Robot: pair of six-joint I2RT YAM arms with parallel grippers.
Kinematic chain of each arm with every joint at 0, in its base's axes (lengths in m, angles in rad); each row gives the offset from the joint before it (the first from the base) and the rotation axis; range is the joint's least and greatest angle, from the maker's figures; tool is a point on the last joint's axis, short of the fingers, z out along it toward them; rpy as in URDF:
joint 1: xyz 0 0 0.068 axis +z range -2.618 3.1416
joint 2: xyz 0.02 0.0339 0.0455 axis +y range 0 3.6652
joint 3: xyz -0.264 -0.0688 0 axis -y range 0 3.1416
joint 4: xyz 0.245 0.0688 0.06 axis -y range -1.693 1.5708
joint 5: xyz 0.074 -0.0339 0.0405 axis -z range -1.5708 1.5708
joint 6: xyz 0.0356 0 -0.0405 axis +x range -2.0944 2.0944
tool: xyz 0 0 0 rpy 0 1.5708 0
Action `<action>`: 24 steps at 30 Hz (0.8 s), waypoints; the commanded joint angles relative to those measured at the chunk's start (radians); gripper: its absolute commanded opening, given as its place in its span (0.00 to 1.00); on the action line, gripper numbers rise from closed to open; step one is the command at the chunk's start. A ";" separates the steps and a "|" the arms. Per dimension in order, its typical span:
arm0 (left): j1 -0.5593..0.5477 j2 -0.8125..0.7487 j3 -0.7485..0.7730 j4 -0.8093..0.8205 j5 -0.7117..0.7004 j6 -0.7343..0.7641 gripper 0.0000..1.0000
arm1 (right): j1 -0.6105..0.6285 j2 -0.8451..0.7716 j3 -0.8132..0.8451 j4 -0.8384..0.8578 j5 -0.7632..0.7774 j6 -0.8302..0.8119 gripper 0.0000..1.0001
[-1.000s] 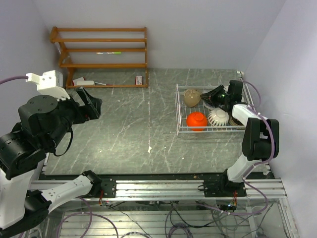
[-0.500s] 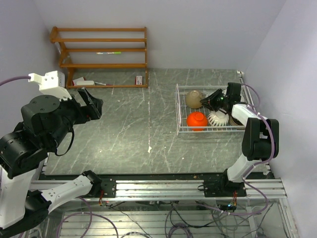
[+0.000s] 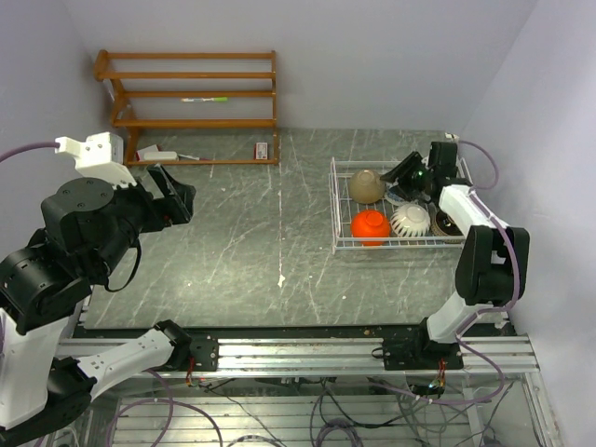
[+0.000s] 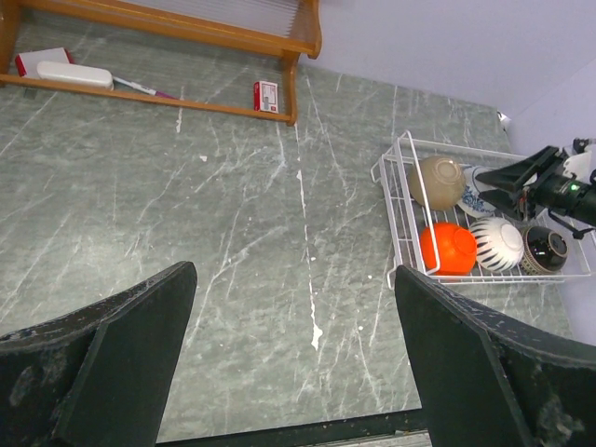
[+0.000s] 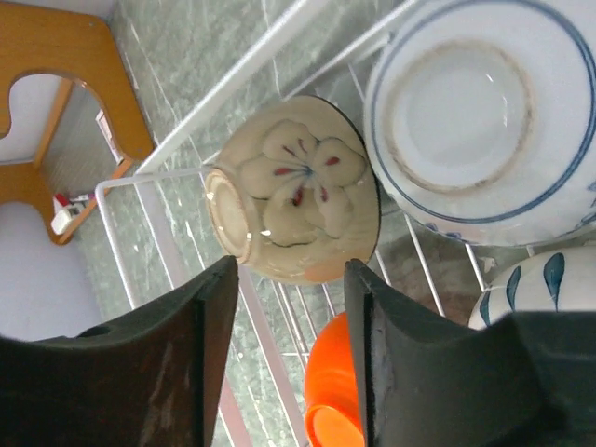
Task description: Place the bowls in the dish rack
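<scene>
Right now your right end effector [image 5: 291,298] stands spread and pinches nothing. It hangs over the far side of the rack [image 3: 335,205], with the tan bowl [image 5: 293,186] tilted just beyond its fingertips and the blue-and-white bowl [image 5: 475,112] beside that, foot showing. Nearer you in the same rack sit the orange bowl [image 3: 371,226], the ribbed bowl [image 3: 411,220] and the dark bowl [image 4: 548,250], so five are loaded and I'd judge the job nearly or wholly done, since no bowl shows out on the desk [image 3: 242,233]. Your left end effector [image 4: 296,279] is spread wide and empty, raised over the desk's left side, well apart from the rack.
</scene>
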 commanded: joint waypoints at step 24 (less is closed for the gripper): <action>-0.006 0.014 0.025 0.003 -0.029 0.004 0.99 | 0.136 0.177 0.223 -0.137 0.101 -0.100 0.62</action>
